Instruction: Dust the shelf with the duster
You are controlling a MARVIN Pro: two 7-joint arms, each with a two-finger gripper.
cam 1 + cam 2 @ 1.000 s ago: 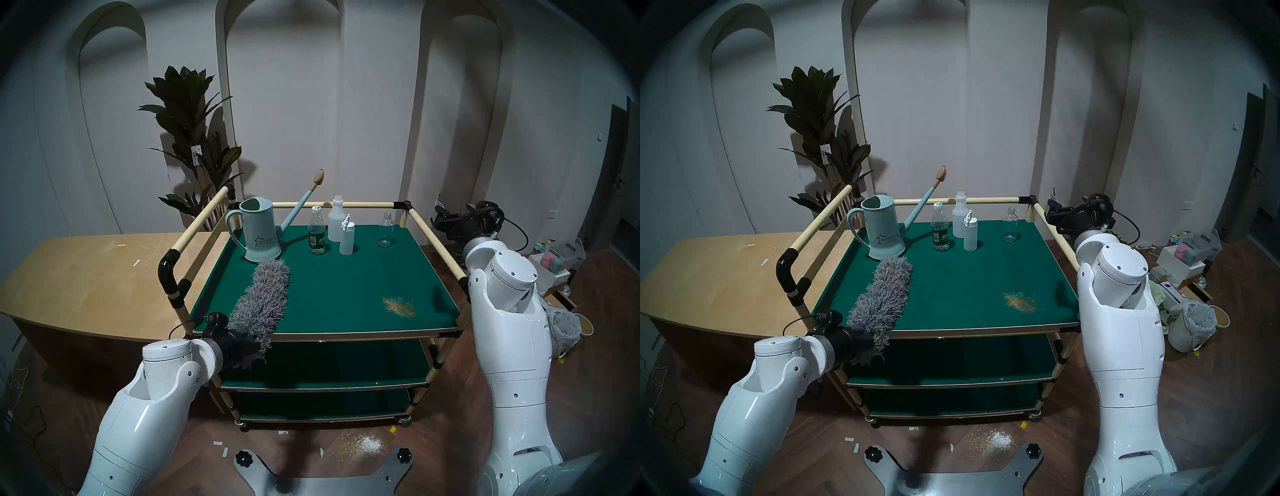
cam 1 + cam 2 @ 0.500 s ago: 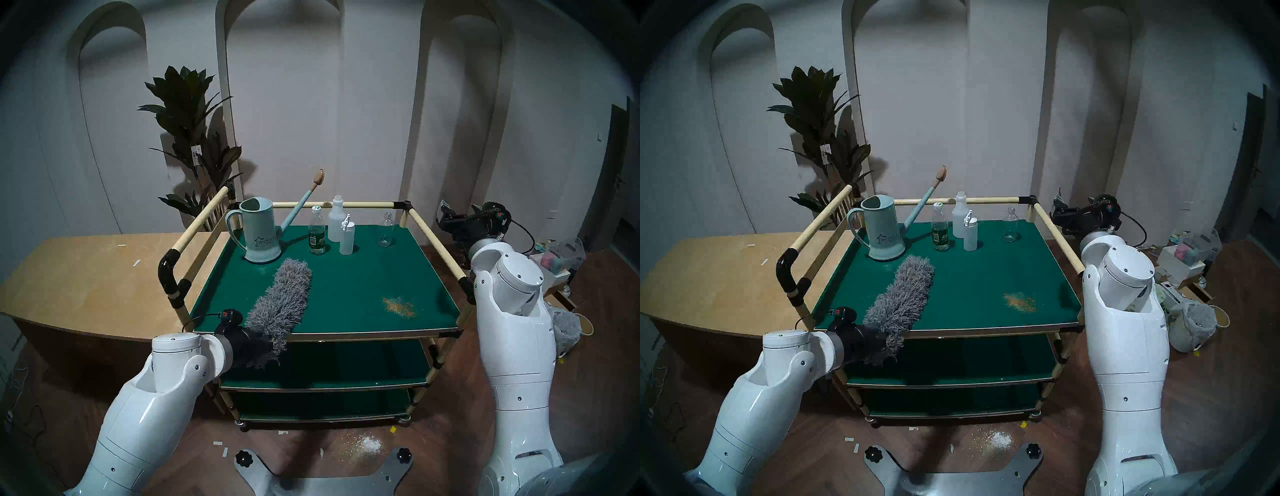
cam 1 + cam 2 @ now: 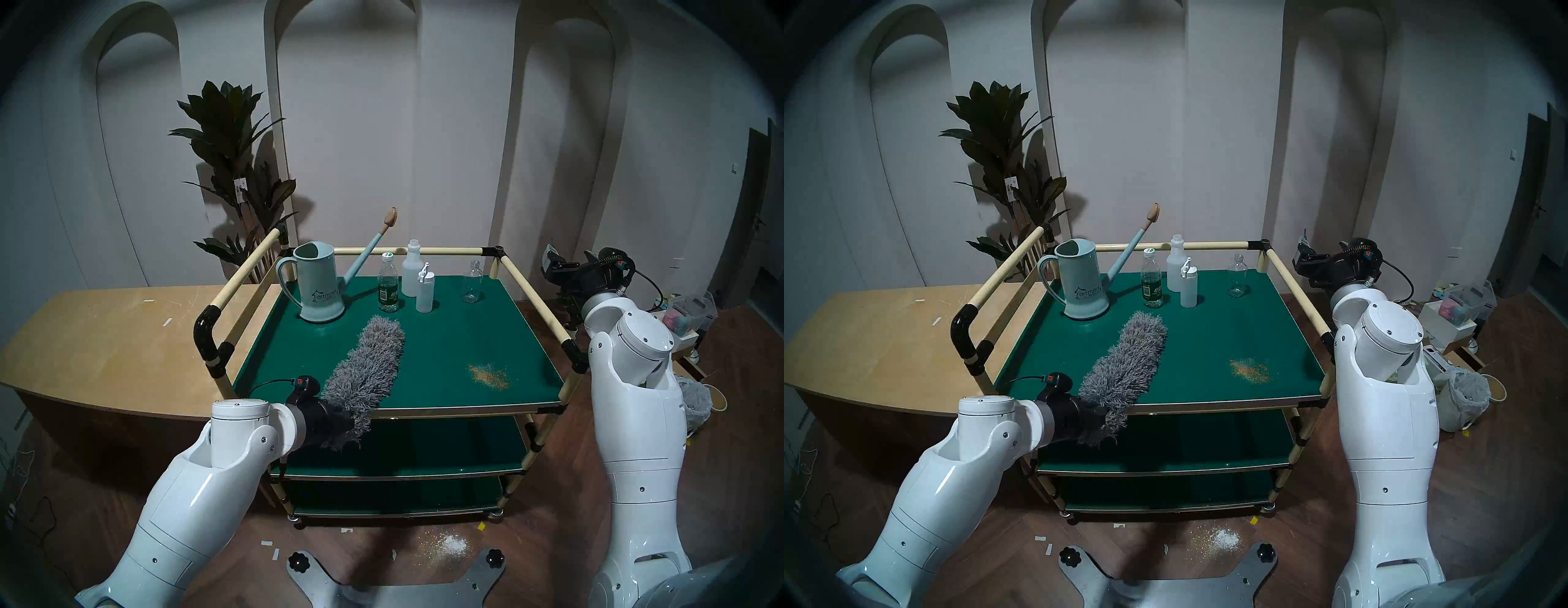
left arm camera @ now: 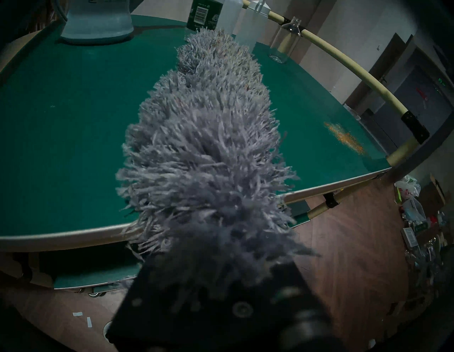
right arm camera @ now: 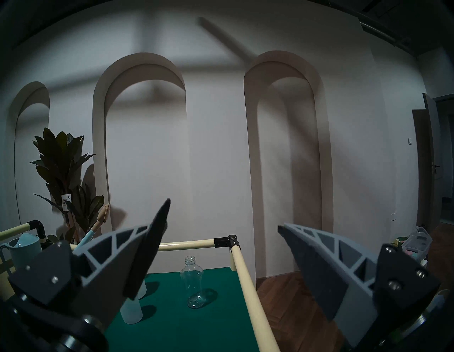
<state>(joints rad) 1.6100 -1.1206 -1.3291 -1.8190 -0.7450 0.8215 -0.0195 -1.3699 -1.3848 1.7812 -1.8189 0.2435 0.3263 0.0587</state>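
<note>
The grey shaggy duster (image 3: pixel 365 373) (image 3: pixel 1127 365) (image 4: pixel 206 137) lies slanted on the shelf (image 3: pixel 445 339) (image 3: pixel 1208 335) (image 4: pixel 61 110), the cart's top green tier. Its tip points to the far side, near the bottles. My left gripper (image 3: pixel 339 422) (image 3: pixel 1096 418) is shut on the duster's near end, just off the shelf's front edge. Strands hide the handle and the fingers. A patch of orange-brown dust (image 3: pixel 488 375) (image 3: pixel 1249 370) (image 4: pixel 344 137) lies on the shelf to the duster's right, apart from it. My right gripper (image 3: pixel 551 265) (image 3: pixel 1303 259) (image 5: pixel 224 213) hangs open and empty outside the cart's far right corner.
Along the shelf's back stand a pale-blue watering can (image 3: pixel 318 282), a green-labelled bottle (image 3: pixel 388 288), two white bottles (image 3: pixel 411 267) and a clear glass bottle (image 3: pixel 471 282) (image 5: pixel 194 282). Cream rails (image 3: pixel 534 297) fence three sides. A wooden counter (image 3: pixel 106 339) is at left. Spilled powder (image 3: pixel 449 545) marks the floor.
My left arm has swept the duster to the right along the shelf, away from the watering can and closer to the dust patch. My right arm has drifted a little to the right.
</note>
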